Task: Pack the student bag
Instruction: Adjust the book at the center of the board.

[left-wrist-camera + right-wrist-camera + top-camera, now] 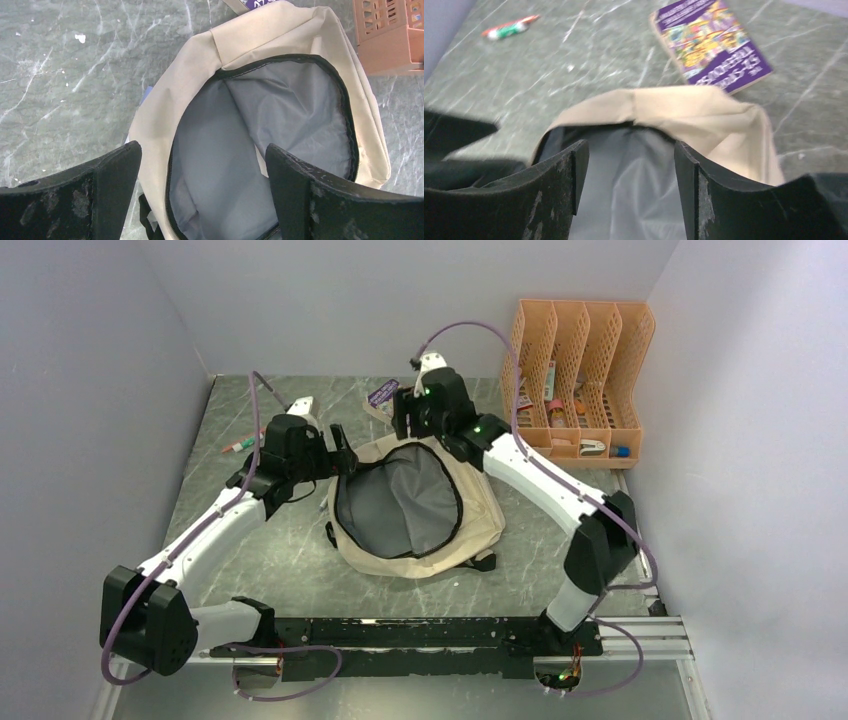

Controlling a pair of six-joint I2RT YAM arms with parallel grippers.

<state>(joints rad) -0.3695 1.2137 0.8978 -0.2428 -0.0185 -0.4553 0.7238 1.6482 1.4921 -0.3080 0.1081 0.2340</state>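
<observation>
The student bag [478, 525] lies unzipped at mid-counter. The left gripper [202, 152] and right gripper [630, 149] hover above it, jaws apart, empty.

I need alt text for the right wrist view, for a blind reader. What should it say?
The open right gripper hangs over the open mouth of the beige student bag, whose grey lining shows inside. Beyond the bag, a purple book and a red-and-green marker lie on the grey marbled table.

My left arm [205, 530] and right arm [540, 472] reach forward and angle inward, my left gripper [202, 147] and right gripper [630, 145] both with jaws spread wide.
</observation>
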